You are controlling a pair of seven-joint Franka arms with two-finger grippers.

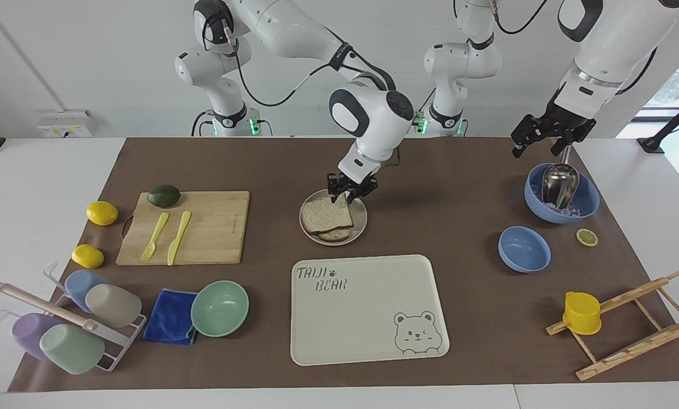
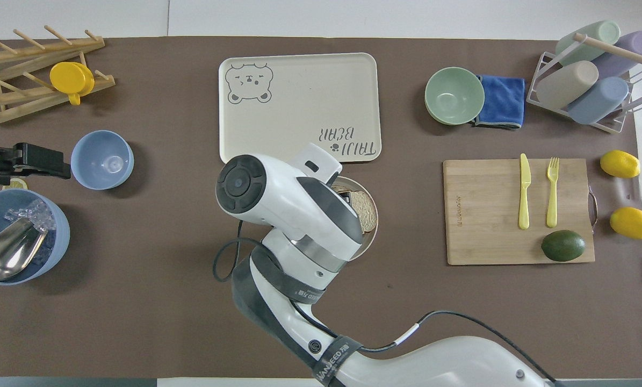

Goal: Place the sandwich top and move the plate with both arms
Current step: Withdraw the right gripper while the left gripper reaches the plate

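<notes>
- Resting flat on the lower slice on the plate (image 1: 361,223), near the middle of the worktop and nearer to the robots than the bear tray (image 1: 367,307): the sandwich top (image 1: 328,215), square enough to the slice beneath in the facing view.
- Hovering just over the robots' edge of the sandwich top with fingertips parted and nothing between them: the right end effector (image 1: 350,191); contact with the crust impossible to rule out from here.
- Hanging high over the blue bowl with the metal scoop (image 1: 561,193), toward the left arm's end of the worktop, well apart from the plate: the left end effector (image 1: 538,139), fingers spread wide and empty, waiting.
- Judging the placing as done, with the two-armed plate move not yet begun.
- Risking a dragged or tilted top slice if a fingertip catches the crust on the way up.
- Risking a slide of the plate across the brown mat if one end effector reaches the shallow rim before the other.
- Risking a tipped plate and a shed top slice if the two lifts go unevenly, the bread lying loose with nothing pinning it.
- Risking a weak pinch on the thin rim, given how little edge shows past the bread.
</notes>
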